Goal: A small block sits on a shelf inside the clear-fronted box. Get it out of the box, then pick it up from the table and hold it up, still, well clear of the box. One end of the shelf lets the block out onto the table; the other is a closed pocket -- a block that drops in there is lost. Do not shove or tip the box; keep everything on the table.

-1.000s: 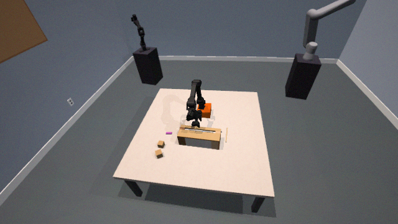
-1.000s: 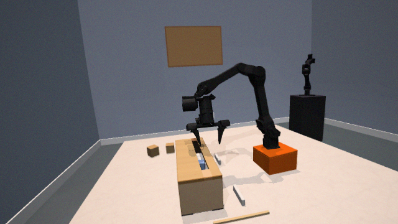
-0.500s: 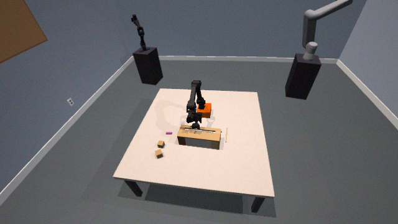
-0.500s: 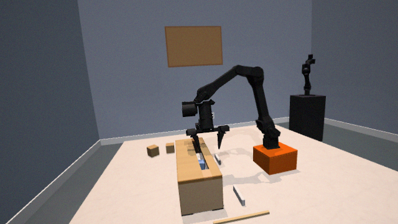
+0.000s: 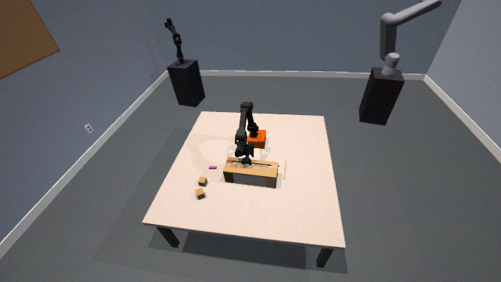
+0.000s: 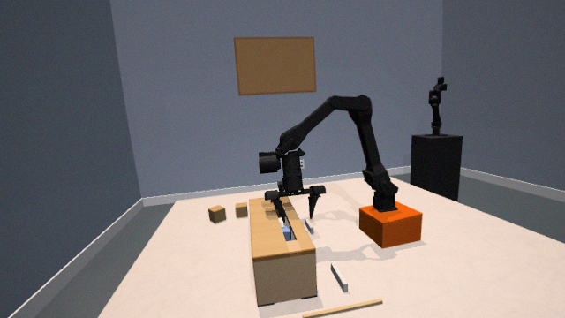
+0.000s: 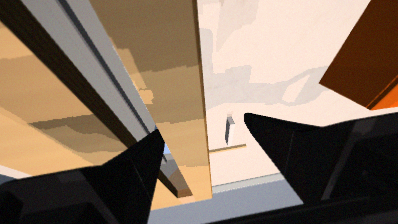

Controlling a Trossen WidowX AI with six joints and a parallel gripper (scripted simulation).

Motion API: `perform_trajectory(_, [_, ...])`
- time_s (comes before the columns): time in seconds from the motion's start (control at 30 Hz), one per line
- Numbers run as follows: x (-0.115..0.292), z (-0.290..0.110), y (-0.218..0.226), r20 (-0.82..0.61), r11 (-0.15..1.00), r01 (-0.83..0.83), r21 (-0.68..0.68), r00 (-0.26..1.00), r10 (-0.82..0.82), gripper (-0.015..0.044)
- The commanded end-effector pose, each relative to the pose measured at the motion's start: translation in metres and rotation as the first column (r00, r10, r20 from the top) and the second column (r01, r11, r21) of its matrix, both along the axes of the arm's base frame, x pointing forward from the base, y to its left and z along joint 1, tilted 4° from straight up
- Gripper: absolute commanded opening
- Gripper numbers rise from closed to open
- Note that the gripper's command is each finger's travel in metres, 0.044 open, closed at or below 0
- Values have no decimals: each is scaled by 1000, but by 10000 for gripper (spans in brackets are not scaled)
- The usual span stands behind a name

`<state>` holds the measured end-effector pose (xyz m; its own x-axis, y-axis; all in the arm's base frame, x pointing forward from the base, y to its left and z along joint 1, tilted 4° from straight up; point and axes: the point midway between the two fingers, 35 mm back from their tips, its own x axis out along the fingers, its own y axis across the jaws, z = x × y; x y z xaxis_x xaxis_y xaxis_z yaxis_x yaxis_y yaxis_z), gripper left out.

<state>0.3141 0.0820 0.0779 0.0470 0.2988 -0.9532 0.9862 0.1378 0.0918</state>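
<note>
From the wrist, I see only a blue sliver of the block (image 7: pixel 167 152) beside one gripper finger (image 7: pixel 142 160); the box (image 7: pixel 165 75) runs off-frame. From above, it's unreadable.

Box (image 6: pixel 269 230) matt wood-tan; arm (image 6: pixel 335 115) matt black; base (image 6: pixel 390 225) flat orange; table (image 6: pixel 441 274) smooth cream.

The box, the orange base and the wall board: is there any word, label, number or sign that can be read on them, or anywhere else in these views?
None can be read: the box, the orange base and the wall board show plain surfaces.
A small pale patch on the arm's wrist is too small to read.
</note>
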Motion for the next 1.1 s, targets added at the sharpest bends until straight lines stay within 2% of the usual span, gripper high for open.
perform_trajectory(0.0, [-1,-7,0,-4,1000,-5,4,1000,5,400])
perform_trajectory(0.37, [0,-25,-1,-4,1000,-5,4,1000,5,400])
perform_trajectory(0.53, [1,-19,1,-1,1000,0,0,1000,0,400])
perform_trajectory(1.07, [-6,-22,46,-3,1000,0,4,1000,0,400])
